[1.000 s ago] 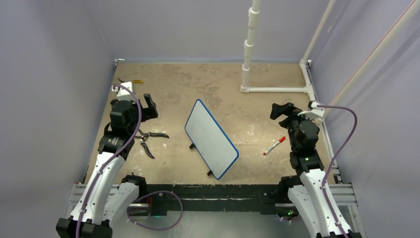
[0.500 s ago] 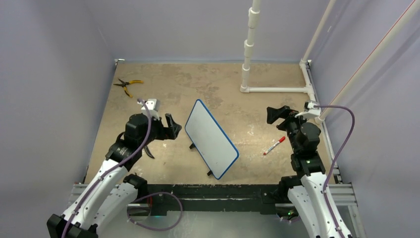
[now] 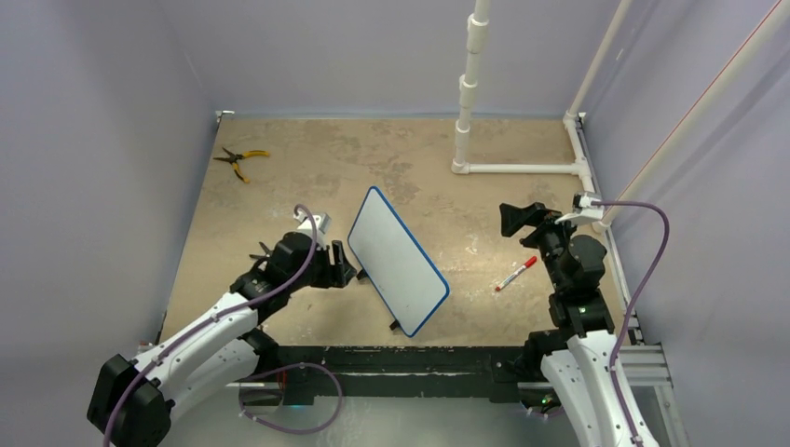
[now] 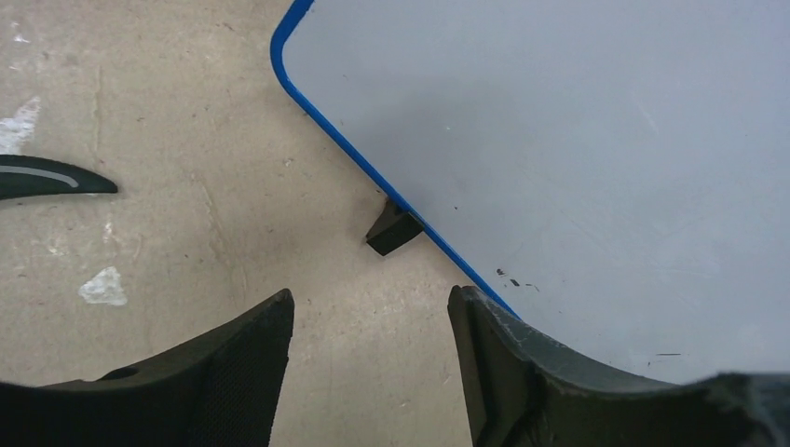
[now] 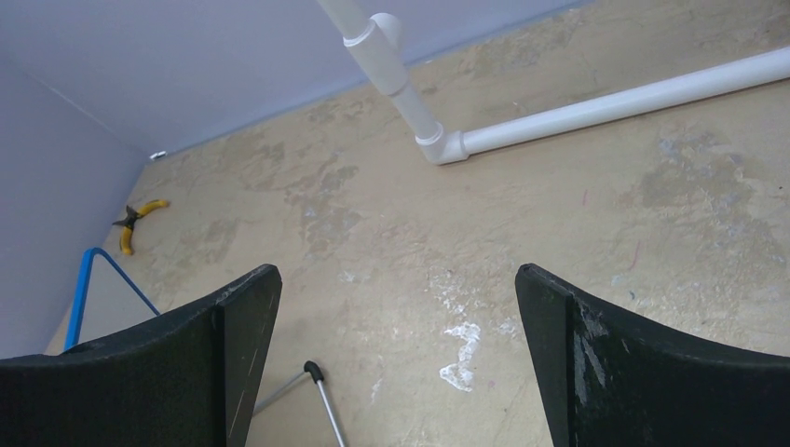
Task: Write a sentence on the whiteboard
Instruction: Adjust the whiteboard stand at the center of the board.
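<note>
The whiteboard [image 3: 396,261] lies slanted mid-table, blue-framed, its white face [image 4: 559,140] bare; no sentence is in view on it. My left gripper [image 3: 347,270] is low at the board's left edge, by its black foot [image 4: 391,228]. Its jaws [image 4: 371,307] are open with only bare table between them. The right fingertip [image 4: 475,317] overlaps the blue frame. My right gripper [image 3: 514,219] hovers wide open [image 5: 396,279] right of the board, holding nothing. A red marker [image 3: 515,275] lies on the table beneath it.
Yellow pliers [image 3: 238,160] lie at the far left corner. A black plier handle [image 4: 47,177] lies left of my left gripper. A white PVC pipe frame [image 3: 466,102] stands at the back right. A thin metal rod [image 5: 321,391] rests near the board's corner [image 5: 84,279].
My left arm swung from the far left in and down to the board's left edge, uncovering the yellow pliers, and its jaws narrowed. The right arm barely moved.
</note>
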You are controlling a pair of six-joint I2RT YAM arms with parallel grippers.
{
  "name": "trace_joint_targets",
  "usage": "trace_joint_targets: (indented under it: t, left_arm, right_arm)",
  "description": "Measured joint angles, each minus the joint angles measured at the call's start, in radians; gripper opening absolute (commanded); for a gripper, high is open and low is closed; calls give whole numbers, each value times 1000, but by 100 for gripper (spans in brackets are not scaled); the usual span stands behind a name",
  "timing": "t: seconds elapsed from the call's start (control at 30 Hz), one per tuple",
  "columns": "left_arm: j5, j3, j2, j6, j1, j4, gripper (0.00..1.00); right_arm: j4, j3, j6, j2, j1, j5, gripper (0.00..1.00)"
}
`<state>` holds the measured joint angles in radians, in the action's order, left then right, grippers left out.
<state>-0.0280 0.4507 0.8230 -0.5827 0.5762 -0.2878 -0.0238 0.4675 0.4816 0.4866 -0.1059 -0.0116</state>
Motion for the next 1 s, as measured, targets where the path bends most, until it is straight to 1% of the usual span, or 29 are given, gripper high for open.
trace_joint_targets:
  t: [0.27,0.37,0.63,0.87,1.0]
  left_arm:
    - [-2,-76,68,8,60,159,49]
    - [-2,-85,90,27,83,203,43]
    - [6,-86,160,72,108,298,34]
    - [10,-86,214,114,118,348,31]
    - [11,-86,234,135,125,371,33]
  right_arm:
    - [-6,0,0,5,0,-7,99]
    - [-7,0,0,11,0,-8,99]
    - [-6,0,-1,30,0,-18,99]
    - [-5,0,-3,30,0,-34,99]
    - [-6,0,-5,39,0,-37,99]
